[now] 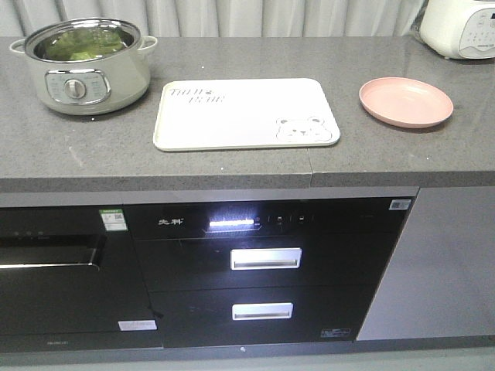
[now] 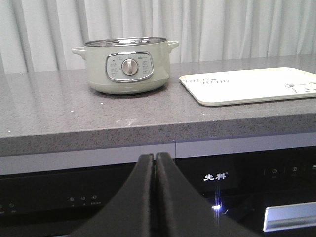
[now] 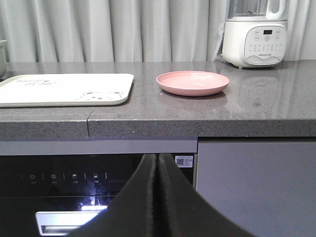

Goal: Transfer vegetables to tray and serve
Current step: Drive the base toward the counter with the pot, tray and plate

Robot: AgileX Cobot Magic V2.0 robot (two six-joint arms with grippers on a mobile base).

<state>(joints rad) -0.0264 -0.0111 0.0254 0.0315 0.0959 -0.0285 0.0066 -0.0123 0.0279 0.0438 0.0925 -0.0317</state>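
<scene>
Nothing looks done yet: the vegetables point(image 1: 81, 42) sit in the pot point(image 1: 85, 85), upper left of the front view, and the tray point(image 1: 232, 116) at centre holds none. The left end effector point(image 2: 154, 163) and the right end effector point(image 3: 158, 163) are clenched on nothing, higher than the bench point(image 1: 77, 154) top.

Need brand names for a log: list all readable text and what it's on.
"TAIJI BEAR", faint, on the tray
"先科" on the black appliance panel
Too small to read: dial labels on the pot, the green sticker, the blender buttons.
</scene>
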